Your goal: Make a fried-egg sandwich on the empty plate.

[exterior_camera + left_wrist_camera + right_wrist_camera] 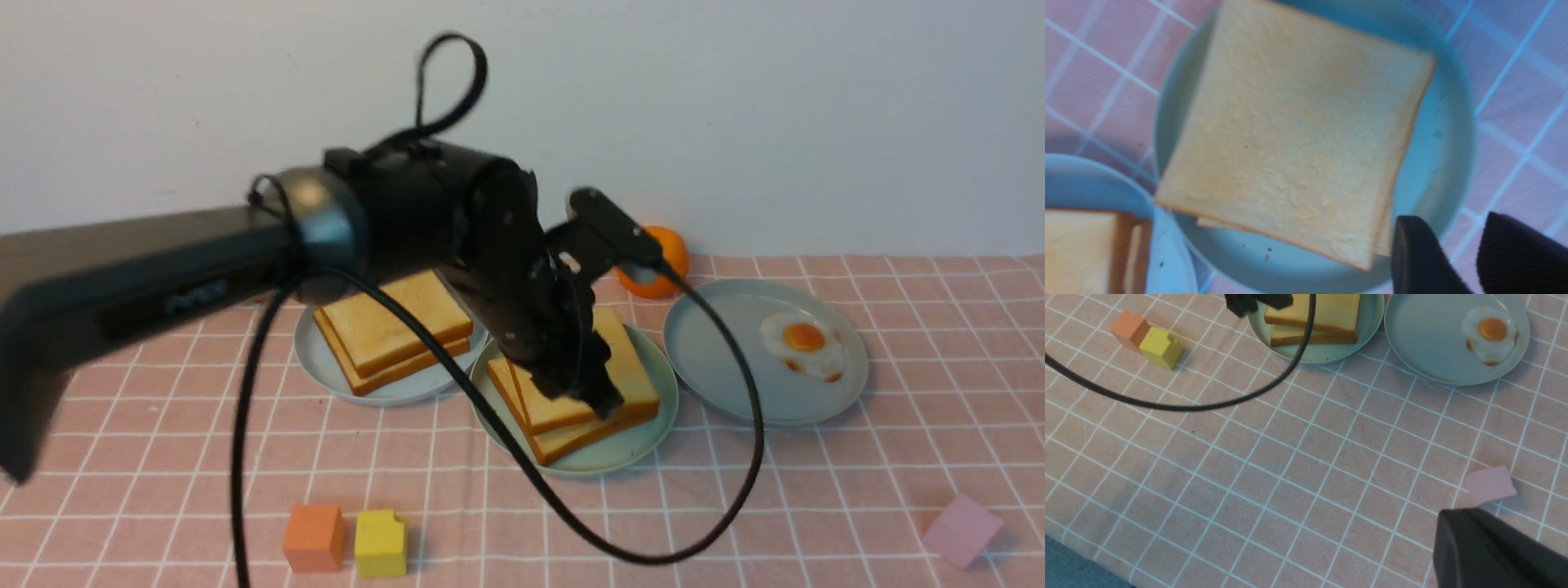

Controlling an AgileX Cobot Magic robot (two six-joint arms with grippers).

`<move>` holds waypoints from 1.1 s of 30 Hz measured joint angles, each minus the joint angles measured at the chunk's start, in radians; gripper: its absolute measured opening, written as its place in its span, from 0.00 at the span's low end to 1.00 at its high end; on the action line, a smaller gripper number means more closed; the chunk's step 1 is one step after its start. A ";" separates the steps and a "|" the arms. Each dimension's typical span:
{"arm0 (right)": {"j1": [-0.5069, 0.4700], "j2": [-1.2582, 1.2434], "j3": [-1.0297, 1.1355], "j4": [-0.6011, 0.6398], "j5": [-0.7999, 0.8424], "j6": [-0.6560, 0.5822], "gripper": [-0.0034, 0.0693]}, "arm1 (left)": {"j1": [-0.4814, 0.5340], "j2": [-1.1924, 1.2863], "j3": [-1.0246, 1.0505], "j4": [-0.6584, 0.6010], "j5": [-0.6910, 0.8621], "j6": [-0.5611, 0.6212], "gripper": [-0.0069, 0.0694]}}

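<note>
Bot: Left arm (122,278) fills the near foreground, blurred, reaching in over the pink checked cloth (816,490). Its cable (735,457) loops down in front of the plates.

Op: Left gripper state?

Bot: Left gripper (584,396) sits over the near-right corner of the toast (555,420). Wrist view: fingers (1421,253) spread with a clear gap, nothing between them. Can't tell if a tip touches the slice.

Op: Toast where?

Bot: Two slices are stacked on the mint plate (645,445), top one slightly skewed. No filling shows between them.

Op: Egg?

Bot: Egg (804,343) lies flat on the right plate (718,367), toward its far right. That plate is just beside the mint one.

Op: Right gripper?

Bot: Right gripper (1494,547) is high over the cloth near the pink block (1490,485), fingers pressed together, holding nothing.

Op: Anything else?

Bot: Left plate (314,359) holds two more slices (392,327). An orange (673,249) is by the wall. Orange block (314,537) and yellow block (380,543) are close together, at the front.
</note>
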 joint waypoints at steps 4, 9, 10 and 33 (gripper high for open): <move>0.000 -0.001 0.000 0.000 0.013 0.000 0.07 | 0.000 -0.251 0.015 -0.070 0.076 -0.031 0.14; 0.000 -0.034 0.007 0.000 0.032 0.010 0.07 | 0.000 -0.563 0.176 -0.197 0.042 0.001 0.11; 0.000 -0.051 0.006 0.000 0.032 0.018 0.07 | 0.000 -0.627 0.213 -0.227 0.027 0.008 0.11; 0.000 -0.164 0.006 0.010 0.033 0.210 0.08 | 0.000 -1.648 1.223 -0.773 -0.547 0.541 0.11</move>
